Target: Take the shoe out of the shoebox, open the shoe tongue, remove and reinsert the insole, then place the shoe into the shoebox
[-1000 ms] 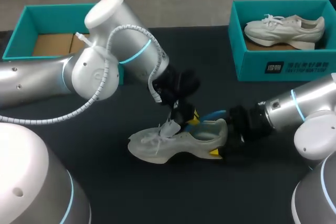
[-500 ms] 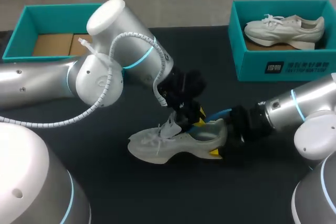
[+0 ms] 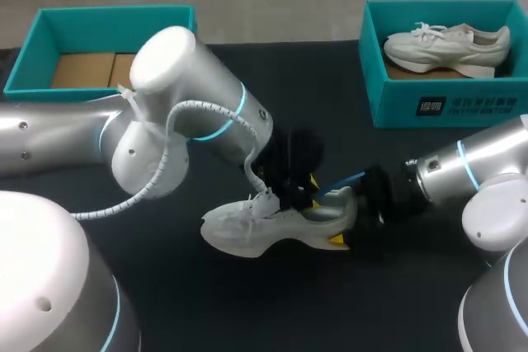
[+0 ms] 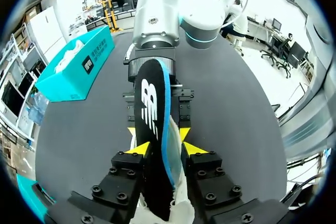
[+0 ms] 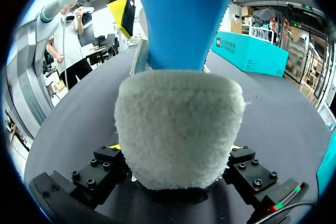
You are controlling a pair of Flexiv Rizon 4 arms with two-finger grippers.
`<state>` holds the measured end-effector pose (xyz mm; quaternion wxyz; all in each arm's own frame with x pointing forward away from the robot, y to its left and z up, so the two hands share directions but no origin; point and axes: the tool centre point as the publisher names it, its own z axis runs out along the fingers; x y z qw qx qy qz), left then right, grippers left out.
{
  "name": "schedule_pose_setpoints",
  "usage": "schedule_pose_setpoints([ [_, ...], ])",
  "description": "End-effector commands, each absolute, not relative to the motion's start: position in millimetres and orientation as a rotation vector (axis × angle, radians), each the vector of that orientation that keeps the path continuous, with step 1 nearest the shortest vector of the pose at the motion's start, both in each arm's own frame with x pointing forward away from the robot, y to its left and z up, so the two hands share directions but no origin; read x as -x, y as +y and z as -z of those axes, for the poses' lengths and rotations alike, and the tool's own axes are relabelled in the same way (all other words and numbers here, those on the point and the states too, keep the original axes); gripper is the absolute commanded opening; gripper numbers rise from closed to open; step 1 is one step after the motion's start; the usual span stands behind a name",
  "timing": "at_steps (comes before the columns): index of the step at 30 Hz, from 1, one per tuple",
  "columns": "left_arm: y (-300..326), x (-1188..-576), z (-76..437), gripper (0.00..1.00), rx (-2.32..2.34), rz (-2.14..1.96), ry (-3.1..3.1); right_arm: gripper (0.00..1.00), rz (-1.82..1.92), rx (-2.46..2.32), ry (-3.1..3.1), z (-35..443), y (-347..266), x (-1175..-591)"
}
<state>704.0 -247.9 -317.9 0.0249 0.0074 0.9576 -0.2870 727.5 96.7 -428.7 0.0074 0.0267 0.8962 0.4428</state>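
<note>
Left arm is hunched over the table's middle, left hand part open around the black-and-blue insole. Right arm lies low, right hand clamped on the heel of the white sneaker.

Silver-white arms, cyan joint rings, ribbed white cable, black yellow-tipped tools.

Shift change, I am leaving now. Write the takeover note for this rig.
Left tool: part open around the insole, which sticks partly out of the shoe.
Right tool: shut on the shoe at its heel.
The shoe stands on the table; the right shoebox holds another shoe.
Done: shoe out of its box.
Left: seat the insole flat, put the shoe into a shoebox.
</note>
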Motion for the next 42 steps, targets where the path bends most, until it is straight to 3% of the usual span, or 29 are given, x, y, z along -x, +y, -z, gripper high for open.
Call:
schedule_pose_setpoints([
  [1,-245,-697,321,0.42,0.024,0.845,2.903,0.00,-1.379,-0.085,2.805,430,97,-727],
  [5,-243,-699,326,0.44,0.047,0.830,2.882,0.00,-1.379,-0.085,2.805,430,97,-727],
  [17,-241,-714,341,0.31,0.072,0.801,2.861,0.00,-1.379,-0.085,2.805,430,97,-727],
  [22,-243,-718,340,0.11,0.078,0.827,2.862,0.00,-1.379,-0.085,2.805,430,97,-727],
  [23,-244,-719,339,0.00,0.079,0.834,2.864,0.00,-1.379,-0.085,2.805,430,97,-727],
  [42,-243,-726,284,0.00,-0.036,1.137,2.894,0.00,-1.379,-0.085,2.805,430,97,-727],
])
